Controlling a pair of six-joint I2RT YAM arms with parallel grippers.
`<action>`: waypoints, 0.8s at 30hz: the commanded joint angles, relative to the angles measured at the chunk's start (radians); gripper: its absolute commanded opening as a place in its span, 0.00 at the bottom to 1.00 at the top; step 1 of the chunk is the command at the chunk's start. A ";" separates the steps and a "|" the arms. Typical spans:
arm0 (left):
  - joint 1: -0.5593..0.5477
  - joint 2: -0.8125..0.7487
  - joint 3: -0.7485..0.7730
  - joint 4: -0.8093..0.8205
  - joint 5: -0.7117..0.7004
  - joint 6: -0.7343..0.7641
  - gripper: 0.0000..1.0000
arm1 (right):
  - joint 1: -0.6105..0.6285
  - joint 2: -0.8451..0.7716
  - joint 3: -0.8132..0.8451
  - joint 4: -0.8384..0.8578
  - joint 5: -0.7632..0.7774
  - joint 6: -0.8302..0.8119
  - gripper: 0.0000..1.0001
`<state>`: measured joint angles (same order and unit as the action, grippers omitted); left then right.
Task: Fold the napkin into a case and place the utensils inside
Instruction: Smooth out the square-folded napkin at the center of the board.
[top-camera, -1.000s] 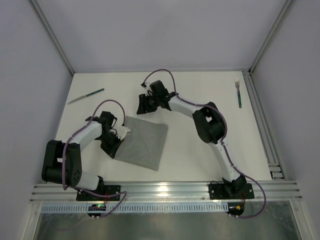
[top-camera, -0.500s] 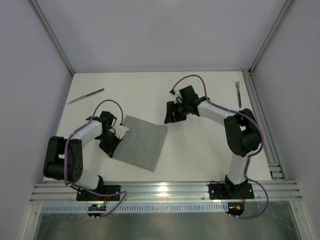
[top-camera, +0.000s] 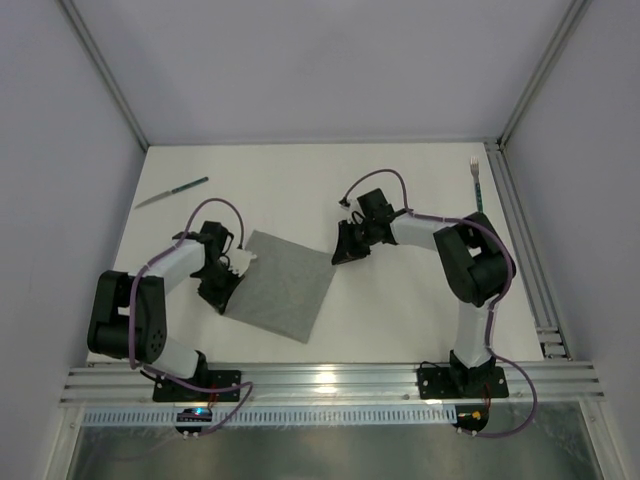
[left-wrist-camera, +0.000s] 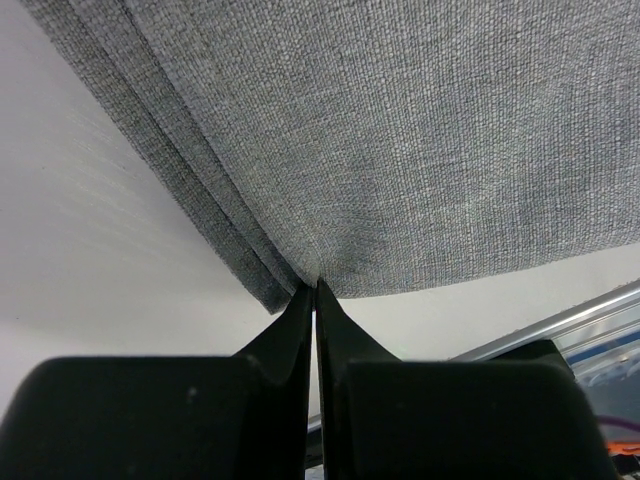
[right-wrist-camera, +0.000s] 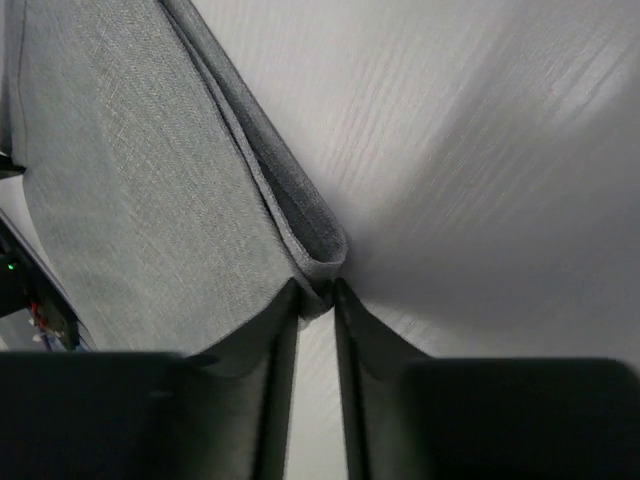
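While folded in layers, napkin (top-camera: 280, 288) (grey) with fork (top-camera: 477, 186), knife (top-camera: 172, 192) outside.

The grey woven cloth napkin (top-camera: 280, 285) has a coarse, matt weave with visible threads and soft, doubled edges. The white surface (top-camera: 400, 310) is smooth and matt with a faint brushed grain. The black fingers (left-wrist-camera: 295, 330) look like smooth plastic with a dull sheen, while the slim teal-handled knife (top-camera: 172, 192) and teal-handled fork (top-camera: 477, 185) end in bright silver metal.
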<state>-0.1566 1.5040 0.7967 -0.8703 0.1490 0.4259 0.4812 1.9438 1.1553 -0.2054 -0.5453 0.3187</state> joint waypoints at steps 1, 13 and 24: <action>0.008 0.018 0.018 0.085 -0.045 -0.010 0.00 | 0.000 0.006 -0.023 0.049 -0.001 0.019 0.15; -0.038 0.143 0.194 0.088 0.012 -0.018 0.00 | -0.099 -0.226 -0.176 0.017 0.143 0.016 0.03; -0.070 0.157 0.225 0.082 0.037 -0.006 0.00 | -0.084 -0.449 -0.164 -0.126 0.293 -0.047 0.47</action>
<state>-0.2295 1.6752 1.0225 -0.7986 0.1776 0.4042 0.3664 1.6375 0.9524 -0.2874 -0.3485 0.2970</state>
